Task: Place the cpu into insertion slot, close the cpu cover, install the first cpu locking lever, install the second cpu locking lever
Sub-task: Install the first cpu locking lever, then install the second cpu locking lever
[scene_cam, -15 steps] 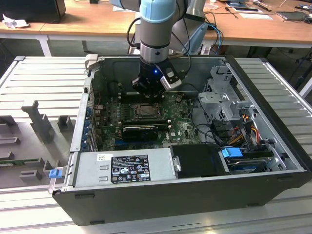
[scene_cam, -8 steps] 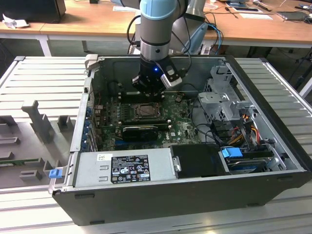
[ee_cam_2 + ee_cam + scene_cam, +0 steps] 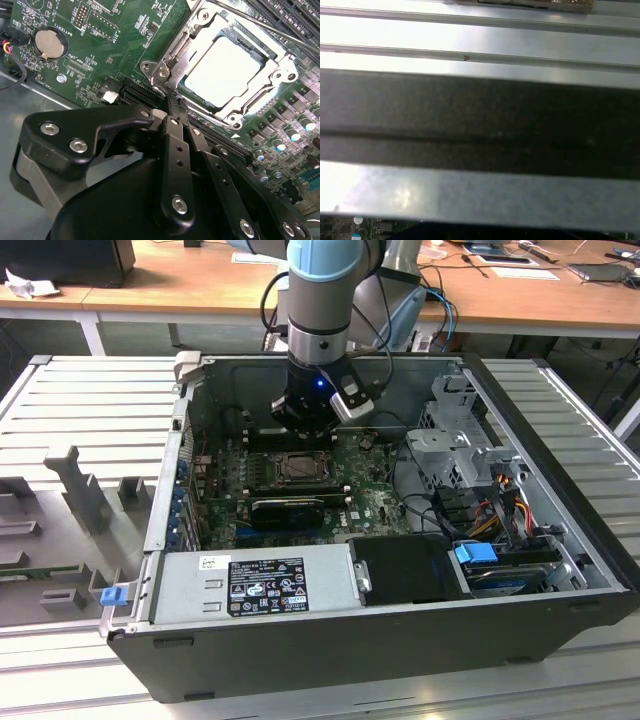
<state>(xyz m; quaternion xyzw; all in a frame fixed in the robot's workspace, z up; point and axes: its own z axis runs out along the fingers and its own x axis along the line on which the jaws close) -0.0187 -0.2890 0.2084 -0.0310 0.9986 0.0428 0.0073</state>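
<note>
In the exterior view your gripper hangs just above the socket inside the open computer case, and in the second wrist view its fingers are pinched together beside the cover, which lies closed over the seated chip

Arm: pale blue joint cap over a silver-grey wrist, black cables looping beside it, small blue light below. Gripper: matte black linkage, slim fingers, silver round-headed screws at the pivots.

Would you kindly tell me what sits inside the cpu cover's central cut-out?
The cpu, its pale metal top showing, fills the cpu cover opening. The insertion slot beneath is covered, so its contacts cannot be seen.
</note>
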